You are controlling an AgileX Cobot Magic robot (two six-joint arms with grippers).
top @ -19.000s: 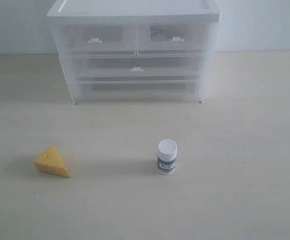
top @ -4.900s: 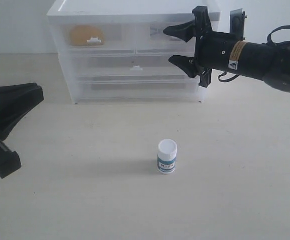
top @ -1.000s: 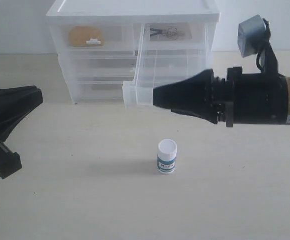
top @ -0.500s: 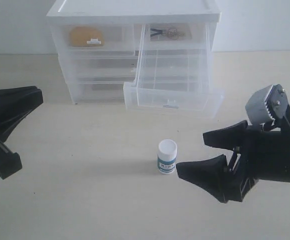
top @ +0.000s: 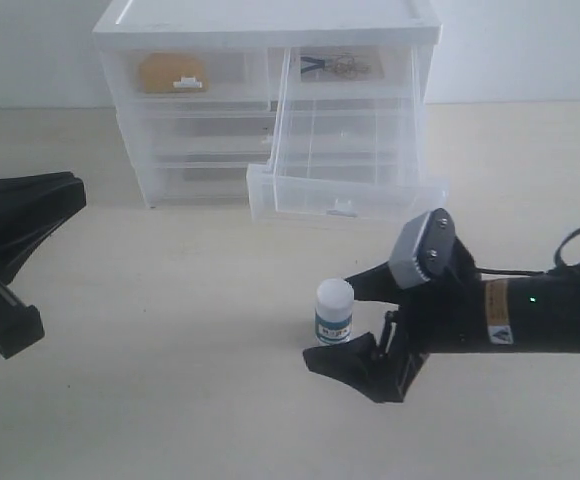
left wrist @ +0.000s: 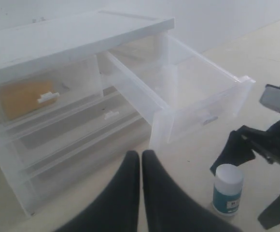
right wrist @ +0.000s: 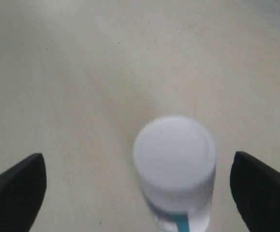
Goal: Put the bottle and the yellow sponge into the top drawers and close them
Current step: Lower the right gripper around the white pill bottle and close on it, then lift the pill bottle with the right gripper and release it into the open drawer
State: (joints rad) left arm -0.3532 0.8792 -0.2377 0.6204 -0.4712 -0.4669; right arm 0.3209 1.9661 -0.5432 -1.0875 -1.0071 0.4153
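Standing upright on the table (top: 150,400), the bottle (top: 334,313) is found between the spread fingers of the right gripper (top: 328,323). In the right wrist view gaps are seen on both sides, so no contact is recorded. A white round cap and a teal-and-white label are noted. The right top drawer (top: 345,195) is pulled out, just beyond the bottle. The yellow sponge (top: 170,72) is seen inside the closed left top drawer (top: 240,72). The left gripper (left wrist: 141,157) is closed and empty, at the left.

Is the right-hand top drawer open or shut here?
Open. The right top drawer is pulled far out of the cabinet, its front well forward of the left top drawer; the bottle stands outside it.
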